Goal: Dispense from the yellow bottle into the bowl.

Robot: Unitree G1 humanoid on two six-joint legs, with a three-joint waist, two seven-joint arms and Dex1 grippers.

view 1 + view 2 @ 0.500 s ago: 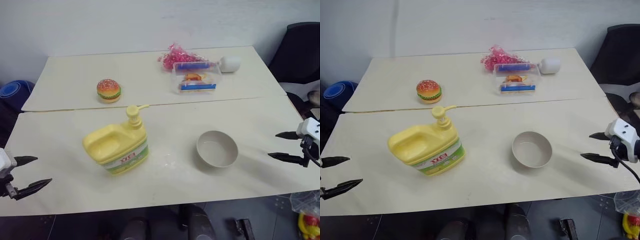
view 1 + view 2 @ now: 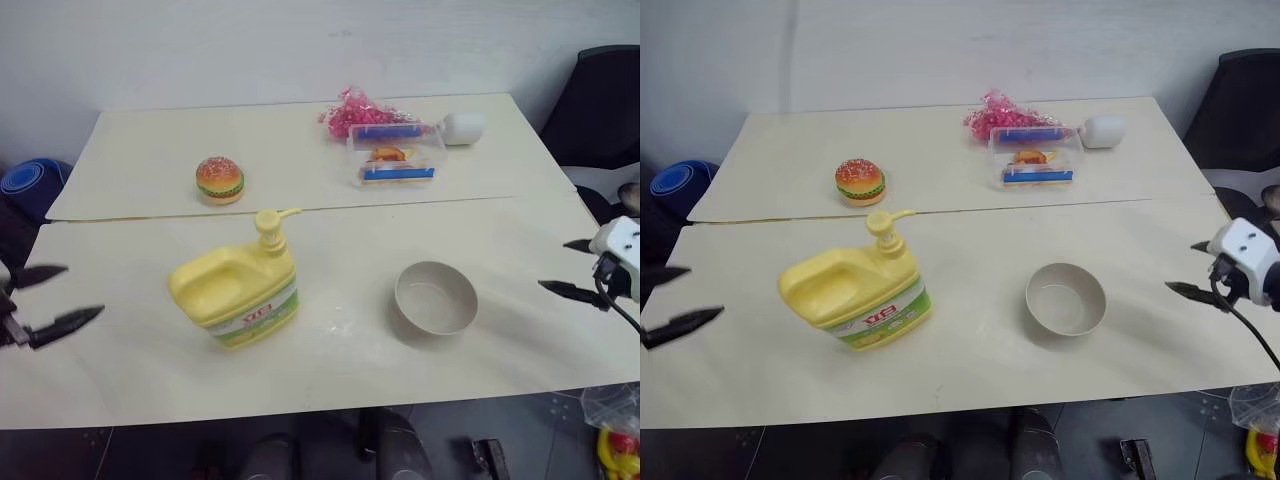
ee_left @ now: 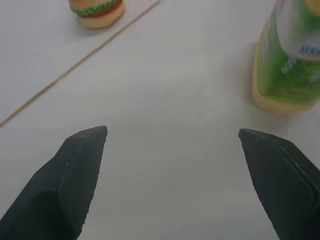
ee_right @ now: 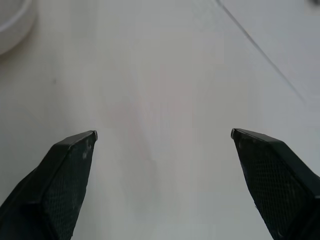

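right tool (image 2: 578, 268) — white housing, black cable | left tool (image 2: 50, 297) — 2 pointed black fingers

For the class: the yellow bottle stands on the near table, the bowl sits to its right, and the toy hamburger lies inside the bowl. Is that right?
One detail is wrong: the bowl holds nothing. The toy hamburger sits on the far table, behind the yellow bottle, as the left eye view shows. The rest stands: the bottle is on the near table with the bowl to its right.
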